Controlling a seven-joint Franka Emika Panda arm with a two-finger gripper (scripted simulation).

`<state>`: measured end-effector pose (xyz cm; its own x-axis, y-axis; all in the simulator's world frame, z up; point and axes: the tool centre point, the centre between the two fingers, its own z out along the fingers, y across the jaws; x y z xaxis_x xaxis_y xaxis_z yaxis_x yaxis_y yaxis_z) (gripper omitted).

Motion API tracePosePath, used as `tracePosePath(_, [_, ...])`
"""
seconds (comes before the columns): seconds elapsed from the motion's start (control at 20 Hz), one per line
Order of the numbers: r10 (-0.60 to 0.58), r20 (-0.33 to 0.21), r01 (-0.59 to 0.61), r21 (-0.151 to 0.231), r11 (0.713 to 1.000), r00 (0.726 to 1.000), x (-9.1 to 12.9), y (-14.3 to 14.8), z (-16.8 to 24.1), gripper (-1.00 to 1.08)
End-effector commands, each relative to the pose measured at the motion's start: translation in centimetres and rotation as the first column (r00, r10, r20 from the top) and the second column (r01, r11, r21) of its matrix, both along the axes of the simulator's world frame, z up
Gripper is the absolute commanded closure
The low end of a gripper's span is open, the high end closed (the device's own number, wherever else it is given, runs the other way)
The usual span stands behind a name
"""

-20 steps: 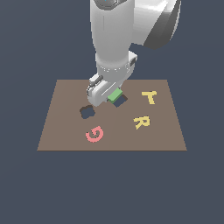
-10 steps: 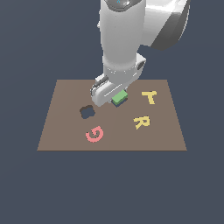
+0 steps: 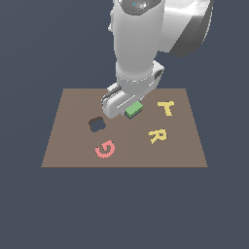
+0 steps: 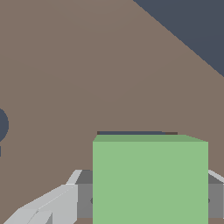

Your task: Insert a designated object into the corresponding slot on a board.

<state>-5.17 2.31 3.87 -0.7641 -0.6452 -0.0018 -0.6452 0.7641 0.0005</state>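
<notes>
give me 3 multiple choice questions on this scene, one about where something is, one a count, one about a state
1. Where on the brown board does the pink letter G lie?
A. right next to the yellow letters
B. nearer the camera than the wavy-edged hole, toward the exterior view's left
C. inside the wavy-edged hole

2. How many yellow letter pieces lie on the board?
A. one
B. two
C. four

3. What state is the green square block in?
A. lying loose beside the G
B. held at the gripper
C. stacked on a yellow letter

Answers: 1 B, the G sits just in front of the dark lobed hole in the exterior view. 2 B, the two yellow letters and are the only ones. 3 B, the wrist view shows the block between grey jaws, above the board.
</notes>
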Motion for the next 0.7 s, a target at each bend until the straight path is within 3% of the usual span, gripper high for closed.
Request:
tracePosePath(0.0, [-0.002, 0.000, 0.002, 0.000, 1.000, 1.000, 0.02, -0.02, -0.45, 1.08])
tracePosePath(0.15, [-0.003, 0.000, 0.003, 0.000, 1.000, 1.000, 0.04, -0.01, -0.82, 1.08])
tracePosePath(0.2, [-0.003, 0.000, 0.003, 0.000, 1.000, 1.000, 0.04, -0.01, -0.82, -0.92])
tracePosePath(0.65, [-0.003, 0.000, 0.003, 0.000, 1.000, 1.000, 0.04, -0.01, -0.82, -0.92])
